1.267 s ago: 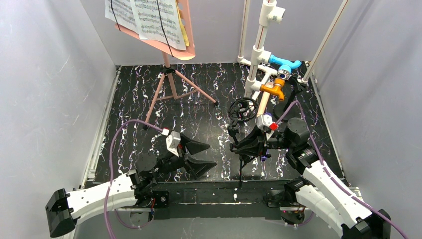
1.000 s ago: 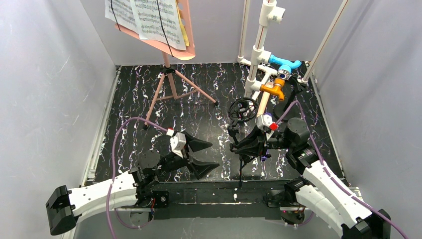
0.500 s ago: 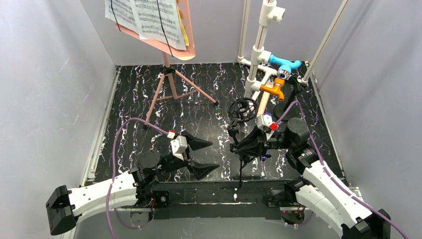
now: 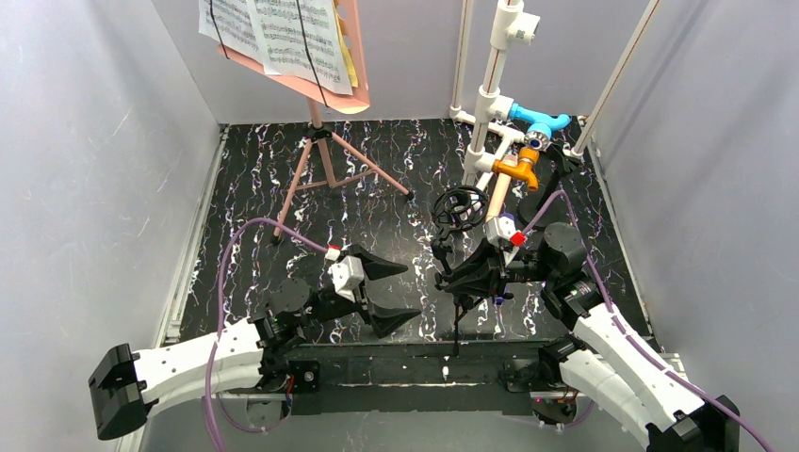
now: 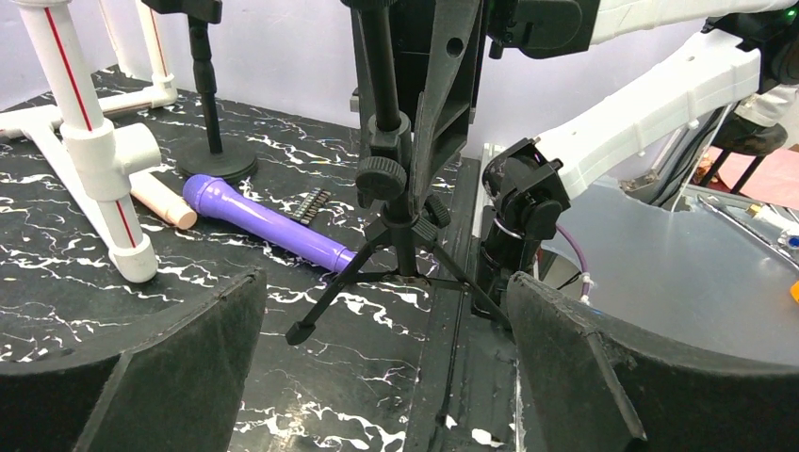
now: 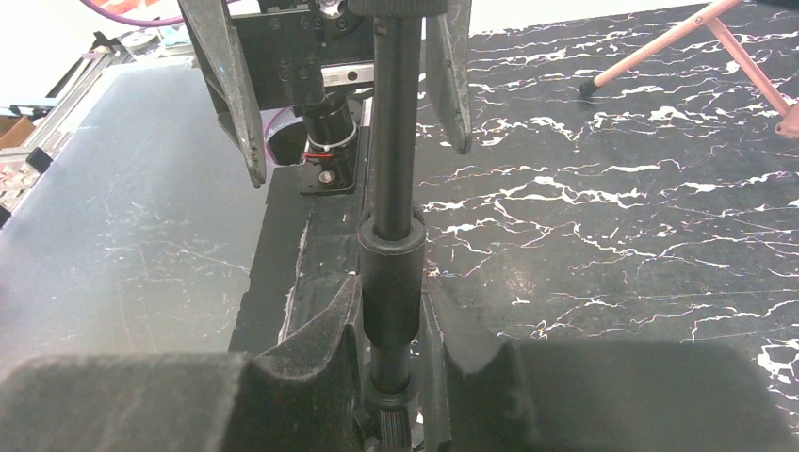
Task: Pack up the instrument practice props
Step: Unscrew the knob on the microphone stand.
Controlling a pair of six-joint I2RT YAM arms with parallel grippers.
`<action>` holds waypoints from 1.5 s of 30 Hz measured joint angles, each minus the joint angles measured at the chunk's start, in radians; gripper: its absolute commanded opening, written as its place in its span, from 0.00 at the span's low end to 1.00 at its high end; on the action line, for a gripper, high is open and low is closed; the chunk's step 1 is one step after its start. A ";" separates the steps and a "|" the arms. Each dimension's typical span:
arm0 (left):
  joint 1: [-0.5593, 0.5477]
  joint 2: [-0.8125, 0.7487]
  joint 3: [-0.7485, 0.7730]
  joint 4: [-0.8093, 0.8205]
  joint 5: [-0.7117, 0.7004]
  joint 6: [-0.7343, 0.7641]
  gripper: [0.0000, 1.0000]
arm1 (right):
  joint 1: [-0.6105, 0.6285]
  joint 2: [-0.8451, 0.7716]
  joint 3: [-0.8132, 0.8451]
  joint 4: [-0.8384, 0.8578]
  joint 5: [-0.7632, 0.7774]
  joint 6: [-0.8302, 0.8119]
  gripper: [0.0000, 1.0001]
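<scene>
My right gripper (image 6: 391, 325) is closed on the upright pole of a small black tripod (image 5: 391, 188). In the right wrist view both fingers press against the pole's thick collar. The tripod's three legs are spread, with its feet down at the near edge of the black marbled table (image 4: 377, 202), close to the arm bases. From above, a round black ring mount (image 4: 460, 205) sits at the top of this stand, just beyond the gripper.

My left gripper (image 4: 403, 290) hangs over the near middle of the table with its jaws spread wide and nothing between them. It points towards the tripod but stays apart from it.

One thing carrying a load is the pink sheet-music holder (image 4: 247, 62), standing on its folding legs at the far left. Printed music pages (image 4: 283, 33) lie on its face, with thin black cords running down across them. A yellow edge shows behind the pages on the right side, and I cannot tell what it belongs to.

In the left wrist view the purple microphone (image 5: 269, 218) lies flat on the table between the tripod and the white pipe frame (image 5: 89, 141). The beige microphone (image 5: 162, 201) is just beside its head. I cannot tell whether the two touch.
</scene>
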 measured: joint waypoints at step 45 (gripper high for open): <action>0.002 0.358 0.138 0.243 0.065 -0.045 0.00 | -0.005 0.002 -0.014 0.017 -0.007 0.015 0.01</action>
